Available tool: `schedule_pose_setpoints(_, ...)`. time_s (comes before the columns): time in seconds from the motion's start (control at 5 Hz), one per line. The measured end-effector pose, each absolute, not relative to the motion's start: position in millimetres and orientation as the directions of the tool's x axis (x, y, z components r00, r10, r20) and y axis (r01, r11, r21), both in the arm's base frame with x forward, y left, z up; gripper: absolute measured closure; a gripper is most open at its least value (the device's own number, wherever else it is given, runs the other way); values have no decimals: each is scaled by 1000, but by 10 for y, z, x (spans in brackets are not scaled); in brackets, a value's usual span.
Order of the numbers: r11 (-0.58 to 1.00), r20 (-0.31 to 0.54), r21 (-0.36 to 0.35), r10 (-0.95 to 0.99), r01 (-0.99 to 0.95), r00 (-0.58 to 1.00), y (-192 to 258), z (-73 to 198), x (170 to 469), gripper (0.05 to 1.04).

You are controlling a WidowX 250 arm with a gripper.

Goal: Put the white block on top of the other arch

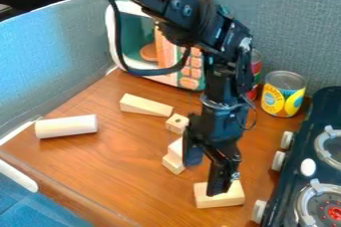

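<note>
The gripper (204, 178) hangs over the front right part of the table, its two fingers spread apart. One finger is beside a small stack, where a whitish block (176, 147) rests on a pale wooden piece (172, 165); the finger partly hides both. The other fingertip overlaps a light wooden block (220, 201) lying near the front edge; whether they touch I cannot tell. Whether either wooden piece is an arch cannot be made out from this side.
Behind the stack lie a small block with a hole (176, 123) and a wedge (146, 105). A white cylinder (66, 126) lies at left. A toy microwave (141, 47) and cans (283, 94) stand at the back, a stove (313, 156) at right.
</note>
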State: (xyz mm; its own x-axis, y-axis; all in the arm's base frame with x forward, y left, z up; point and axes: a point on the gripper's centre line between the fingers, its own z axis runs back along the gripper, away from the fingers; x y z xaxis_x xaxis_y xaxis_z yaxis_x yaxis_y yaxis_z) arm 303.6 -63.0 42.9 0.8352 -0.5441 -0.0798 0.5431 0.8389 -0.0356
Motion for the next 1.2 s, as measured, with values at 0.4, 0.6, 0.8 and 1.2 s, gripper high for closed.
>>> schedule_pose_setpoints(0.4,733,-38,-99,-679,673,734,-760,385,2988,84)
schedule_pose_setpoints(0.6,738,-26,-130,-670,662,742,-710,254,2997,84)
schedule_pose_setpoints(0.8,729,-57,-143,-681,669,730,-711,105,3009,84)
schedule_pose_setpoints(1.2,735,-86,-112,-677,668,731,-760,36,3161,133)
